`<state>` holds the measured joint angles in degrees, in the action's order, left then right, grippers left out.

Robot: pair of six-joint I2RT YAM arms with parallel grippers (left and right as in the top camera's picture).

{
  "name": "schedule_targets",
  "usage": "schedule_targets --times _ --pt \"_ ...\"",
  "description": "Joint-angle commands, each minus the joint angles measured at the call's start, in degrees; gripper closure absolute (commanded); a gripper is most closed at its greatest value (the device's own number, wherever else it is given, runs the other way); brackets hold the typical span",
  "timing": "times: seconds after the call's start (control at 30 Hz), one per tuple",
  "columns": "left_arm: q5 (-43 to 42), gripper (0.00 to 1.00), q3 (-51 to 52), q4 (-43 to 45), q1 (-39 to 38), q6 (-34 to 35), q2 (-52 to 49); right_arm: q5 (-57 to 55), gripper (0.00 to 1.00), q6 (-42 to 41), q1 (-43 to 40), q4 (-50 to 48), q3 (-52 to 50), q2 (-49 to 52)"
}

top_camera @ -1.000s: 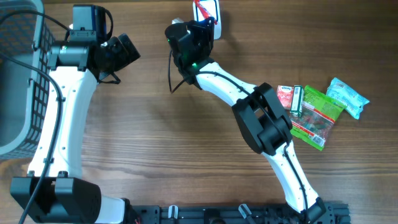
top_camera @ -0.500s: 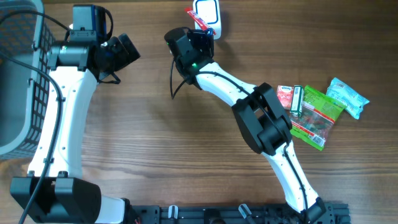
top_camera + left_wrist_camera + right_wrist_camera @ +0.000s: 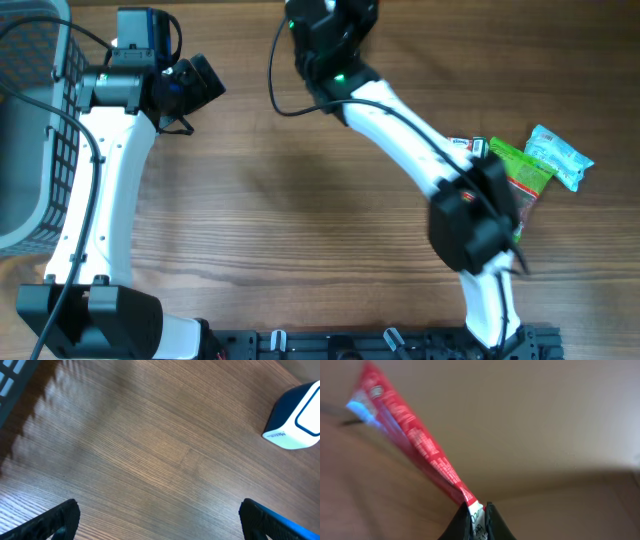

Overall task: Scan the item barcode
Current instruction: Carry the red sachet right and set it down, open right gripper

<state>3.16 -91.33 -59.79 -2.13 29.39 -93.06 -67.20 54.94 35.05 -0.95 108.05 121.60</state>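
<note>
Currently held: slim red plastic packet (image 3: 415, 440), pinched in right gripper (image 3: 476, 509)
Left gripper (image 3: 157, 517): wide, empty
Scan: not confirmed yet

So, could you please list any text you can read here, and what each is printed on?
Nothing reads cleanly.
scanner: small grey print on its side, too small to read.
red packet in the right gripper: white print, blurred.
green packet and light blue packet: print too small.
</note>
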Motion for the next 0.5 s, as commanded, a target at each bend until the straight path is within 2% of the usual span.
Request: schedule_targets --times 0.0,0.07,0.1,0.2,0.3,0.37,0.47 --pt "0.15 0.00 0.22 0.13 0.28 -0.24 0.26 -5.62 0.96 -12.68 0.11 7.34 0.11 -10.21" --pt "0.15 0.00 0.22 0.13 0.28 -0.24 0.26 -2.58 0.96 -24.26 0.13 19.41 0.09 -14.53" --pt "0.15 0.00 0.22 0.13 0.28 -0.24 0.26 4.15 0.96 -35.17 0.11 32.26 0.11 -17.79" --pt "0.15 0.00 0.22 0.13 0.28 -0.24 0.26 27.74 0.96 -53.44 -1.99 54.99 0.09 -23.15" --pt "0.15 0.00 0.22 0.13 0.28 -0.24 0.26 42.84 0.96 -61.09 -5.86 68.46 0.09 -24.55" --pt "0.15 0.00 0.22 0.13 0.28 -0.24 0.26 48.70 0.96 -65.70 -9.35 77.50 -1.01 -24.22" --pt "0.13 0.00 0.22 0.13 0.28 -0.24 0.26 49.44 0.96 -66.84 -13.42 80.11 -6.95 -24.20"
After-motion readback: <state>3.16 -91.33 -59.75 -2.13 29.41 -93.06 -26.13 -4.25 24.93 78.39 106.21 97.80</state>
